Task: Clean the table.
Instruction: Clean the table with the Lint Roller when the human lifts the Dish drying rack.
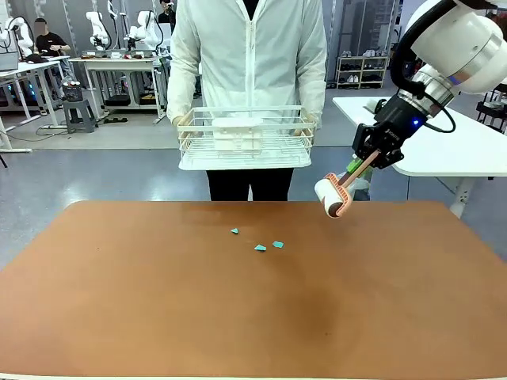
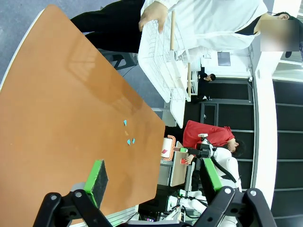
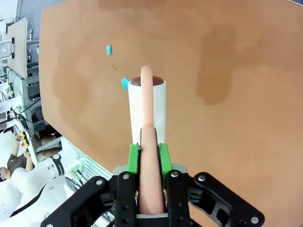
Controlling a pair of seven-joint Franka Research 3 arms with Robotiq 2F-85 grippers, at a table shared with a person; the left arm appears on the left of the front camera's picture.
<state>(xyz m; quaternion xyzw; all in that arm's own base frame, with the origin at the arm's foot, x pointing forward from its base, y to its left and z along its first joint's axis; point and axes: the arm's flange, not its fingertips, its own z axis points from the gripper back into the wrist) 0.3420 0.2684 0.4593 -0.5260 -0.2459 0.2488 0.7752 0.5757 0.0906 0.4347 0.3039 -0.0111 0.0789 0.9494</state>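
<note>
The reddish-brown table [image 1: 158,301] carries three small teal scraps [image 1: 260,247] near its far middle. My right gripper [image 1: 366,162] hangs over the far right corner, shut on the pink handle of a white lint roller [image 1: 329,196]. The roller head is well above the tabletop. In the right wrist view the gripper [image 3: 147,151] pinches the handle, and the roller [image 3: 147,111] points at the scraps [image 3: 125,83]. My left gripper [image 2: 152,175] is open and holds nothing, well above the table [image 2: 57,94] and far from the scraps [image 2: 130,141].
A person stands at the far edge and holds a white wire basket [image 1: 245,138] with both hands, above and behind the table. A white-topped table [image 1: 444,150] stands beyond the right corner. The near half of the brown top is bare.
</note>
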